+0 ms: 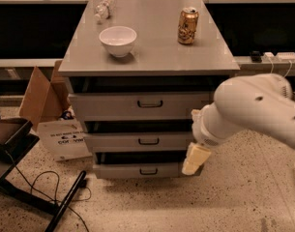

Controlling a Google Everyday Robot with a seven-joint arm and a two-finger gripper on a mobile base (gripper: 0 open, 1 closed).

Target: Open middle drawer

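The grey cabinet (147, 57) has three drawers stacked in its front. The middle drawer (118, 142) is the low flat front with a small black bar handle (148, 141) at its centre, and it sits nearly flush with the others. My white arm (253, 110) reaches in from the right. The cream-coloured gripper (195, 158) hangs at the cabinet's right front corner, level with the gap between the middle and bottom drawers, right of the handle and apart from it.
A white bowl (118, 40), a gold can (188, 25) and a lying plastic bottle (103, 7) are on the cabinet top. Left of the cabinet are a cardboard box (43, 98), a white printed box (65, 139), a black stand (14, 178) and floor cables.
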